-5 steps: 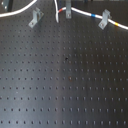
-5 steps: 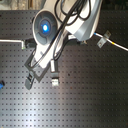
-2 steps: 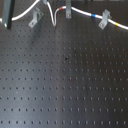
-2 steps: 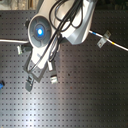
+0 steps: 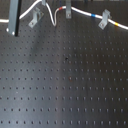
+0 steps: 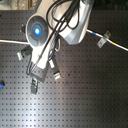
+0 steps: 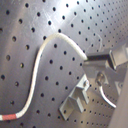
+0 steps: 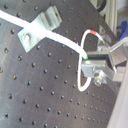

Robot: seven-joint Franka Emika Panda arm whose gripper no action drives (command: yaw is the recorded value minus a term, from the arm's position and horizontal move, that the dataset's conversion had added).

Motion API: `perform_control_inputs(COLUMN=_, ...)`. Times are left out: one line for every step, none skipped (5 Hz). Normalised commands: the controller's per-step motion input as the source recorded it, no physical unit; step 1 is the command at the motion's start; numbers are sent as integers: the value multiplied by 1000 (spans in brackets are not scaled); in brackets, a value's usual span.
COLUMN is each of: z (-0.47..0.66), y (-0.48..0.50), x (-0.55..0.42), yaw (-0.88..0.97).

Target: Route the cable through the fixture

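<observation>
cable direction: the cable runs mostly side to side along the far edge of the board in the first exterior view, dropping toward the first exterior view's right

cable shape: thin white cord, floppy, with one hanging loop between the brackets (in the first wrist view it snakes in an S curve over the holes)

cable bands: short red band near the middle, blue and yellow-orange ones out toward the first exterior view's right

cable location: lying on the board, threaded across the small metal brackets; the gripper holds it partway along

board: flat black matte plate with a regular grid of little holes, looks like metal

brackets: small bent grey metal pieces, screwed down; one has the cord passing right under it in the second wrist view

gripper: dark fingers pinched narrow on the cord, you can see the white line pass right at the tips in both wrist views

arm: white glossy shell with a glowing blue ring, black hoses draped over it (fills most of the second exterior view)
</observation>
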Motion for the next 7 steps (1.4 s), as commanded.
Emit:
perform_control_inputs(z=278, y=-187, x=-302, yaw=-248)
perform_control_inputs(z=355, y=-273, x=-387, yaw=0)
perform_control_inputs(z=296, y=-180, x=-436, yaw=20)
perform_control_inputs(z=139, y=68, x=-457, yaw=211)
perform_control_inputs(z=103, y=150, x=-400, yaw=411)
perform_control_inputs(z=242, y=144, x=-341, yaw=294)
perform_control_inputs(z=357, y=-80, x=-223, yaw=0)
